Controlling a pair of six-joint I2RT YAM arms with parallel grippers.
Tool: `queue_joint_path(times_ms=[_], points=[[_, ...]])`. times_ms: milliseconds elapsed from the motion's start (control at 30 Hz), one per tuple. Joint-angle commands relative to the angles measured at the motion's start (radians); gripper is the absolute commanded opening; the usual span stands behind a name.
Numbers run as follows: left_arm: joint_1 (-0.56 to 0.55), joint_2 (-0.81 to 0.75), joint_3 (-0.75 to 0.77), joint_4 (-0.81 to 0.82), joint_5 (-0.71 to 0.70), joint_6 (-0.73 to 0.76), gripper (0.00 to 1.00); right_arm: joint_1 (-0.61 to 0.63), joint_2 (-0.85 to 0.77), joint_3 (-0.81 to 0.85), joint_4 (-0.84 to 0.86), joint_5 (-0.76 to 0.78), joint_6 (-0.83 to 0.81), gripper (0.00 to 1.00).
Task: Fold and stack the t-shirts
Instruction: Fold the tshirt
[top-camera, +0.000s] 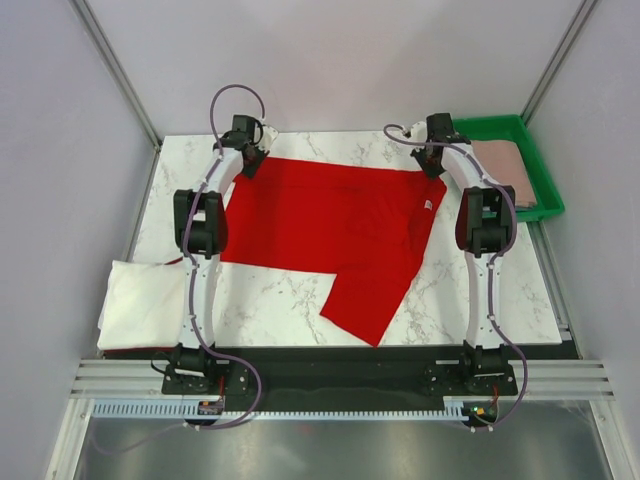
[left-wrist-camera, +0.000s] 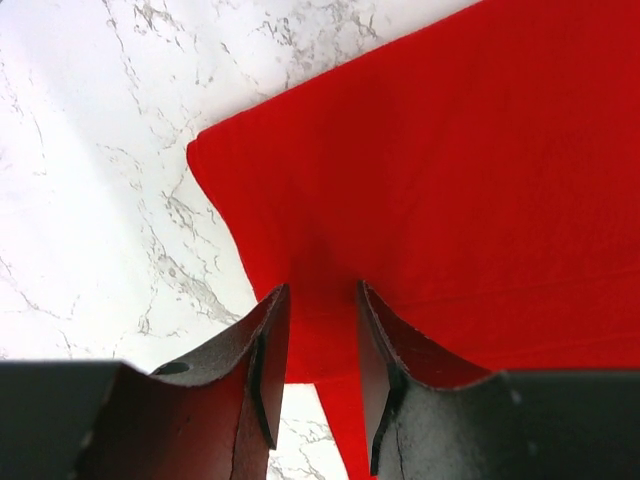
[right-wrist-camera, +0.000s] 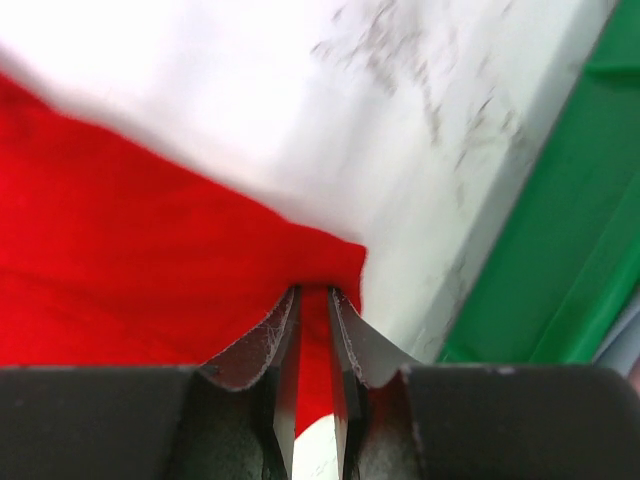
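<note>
The red t-shirt (top-camera: 320, 220) lies spread over the marble table, its small white neck label (top-camera: 428, 205) near the right side and one part reaching toward the near edge. My left gripper (top-camera: 252, 160) is at the shirt's far left corner. In the left wrist view its jaws (left-wrist-camera: 321, 290) stand apart over the red cloth (left-wrist-camera: 450, 180), open. My right gripper (top-camera: 432, 165) is at the far right corner. There its fingers (right-wrist-camera: 314, 291) are pinched on the red cloth (right-wrist-camera: 120, 250). A folded white t-shirt (top-camera: 140, 300) lies at the near left. The dusty-pink t-shirt (top-camera: 505, 170) rests in the tray.
The green plastic tray (top-camera: 500, 125) stands at the far right, on the table, and shows close beside the right gripper (right-wrist-camera: 560, 250). Bare marble (top-camera: 280, 300) lies near the front between the arms. Metal frame posts rise at both far corners.
</note>
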Motion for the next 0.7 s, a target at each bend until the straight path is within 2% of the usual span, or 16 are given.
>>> queue_joint_path(times_ms=[0,167,433,667], points=[[-0.004,0.034,0.028,-0.035,-0.039,0.039,0.4,-0.004,0.077,0.116,0.011,0.046,-0.02,0.24],[-0.002,0.04,0.025,-0.046,-0.048,0.033,0.4,-0.004,0.169,0.257,0.041,0.083,-0.031,0.25],[-0.004,0.07,0.063,-0.038,-0.062,0.031,0.39,-0.007,0.235,0.293,0.214,0.108,-0.088,0.3],[-0.011,0.103,0.12,-0.031,-0.074,0.036,0.38,-0.004,0.274,0.349,0.354,0.098,-0.047,0.35]])
